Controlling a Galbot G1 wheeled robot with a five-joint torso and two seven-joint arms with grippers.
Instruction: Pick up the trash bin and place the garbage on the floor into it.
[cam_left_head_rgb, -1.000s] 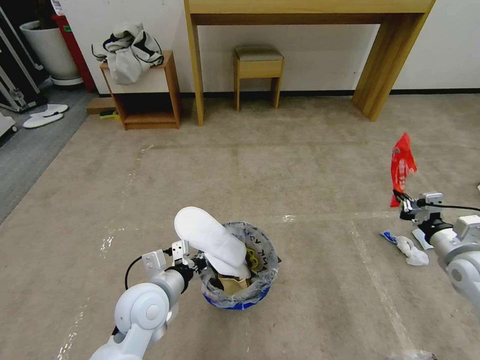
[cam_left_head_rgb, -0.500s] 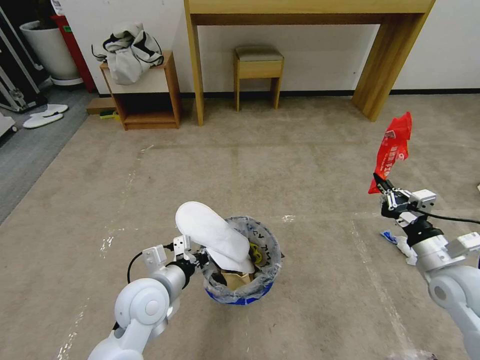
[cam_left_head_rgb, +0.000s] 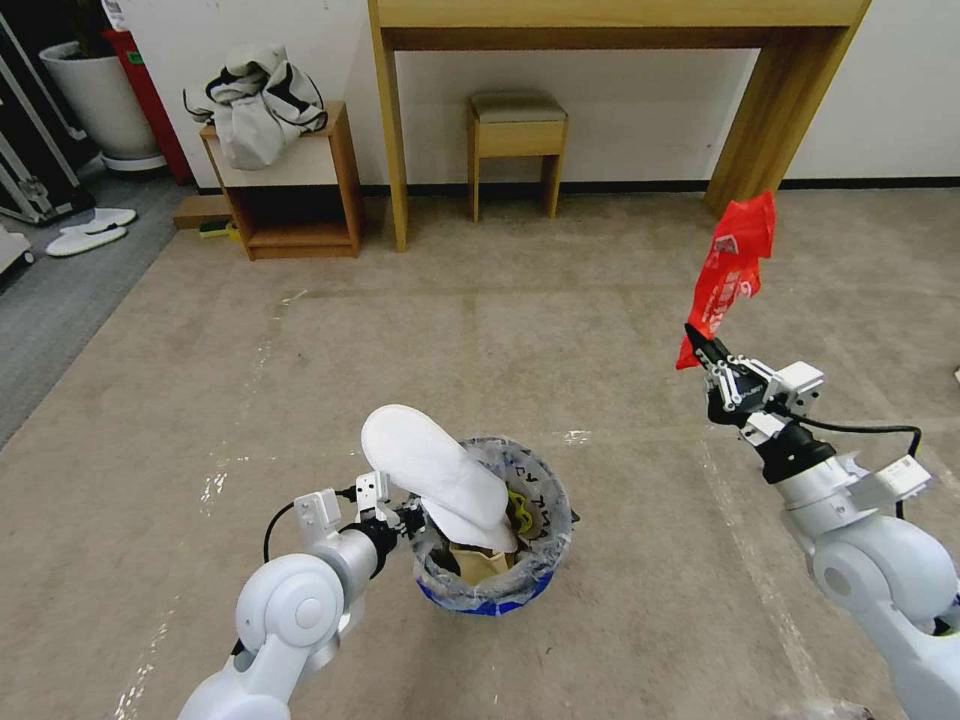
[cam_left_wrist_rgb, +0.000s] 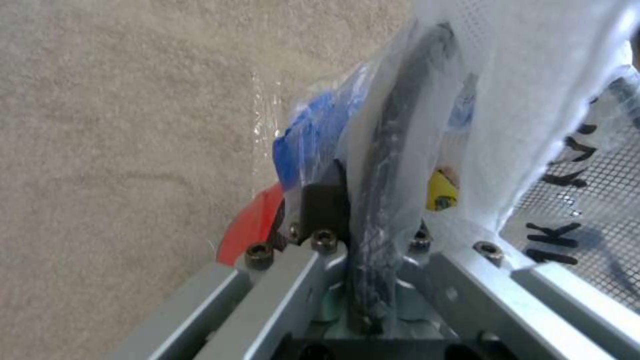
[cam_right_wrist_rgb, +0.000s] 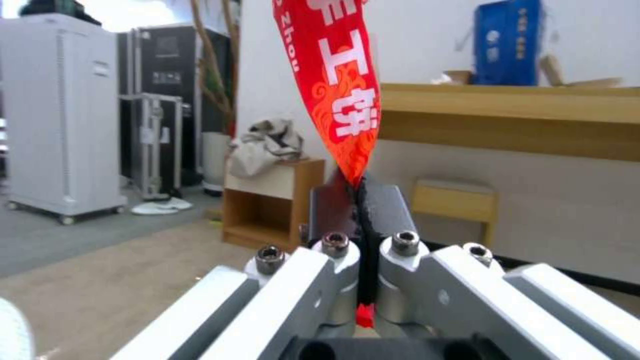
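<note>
The trash bin (cam_left_head_rgb: 500, 590), red with a blue band and a clear written-on liner, hangs low in front of me, and my left gripper (cam_left_head_rgb: 405, 520) is shut on its near rim. A white slipper (cam_left_head_rgb: 430, 468) sticks up out of it over a brown paper bag (cam_left_head_rgb: 468, 562). In the left wrist view the left gripper (cam_left_wrist_rgb: 360, 200) pinches the liner-covered rim (cam_left_wrist_rgb: 393, 140). To the right, above bin height, my right gripper (cam_left_head_rgb: 705, 350) is shut on the lower tip of a red wrapper (cam_left_head_rgb: 735, 262), which stands upright above it. The right wrist view shows the right gripper (cam_right_wrist_rgb: 360, 192) clamped on the wrapper (cam_right_wrist_rgb: 340, 90).
A wooden desk (cam_left_head_rgb: 600, 20) with a stool (cam_left_head_rgb: 517, 135) under it lines the back wall. At back left stand a small shelf (cam_left_head_rgb: 290, 190) with a bundled jacket (cam_left_head_rgb: 258, 100) and a white planter (cam_left_head_rgb: 100, 95). A pair of white slippers (cam_left_head_rgb: 90, 230) lies at far left.
My right gripper has risen with the red wrapper and swung left, closer to the bin. The left arm has carried the bin slightly to the right.
</note>
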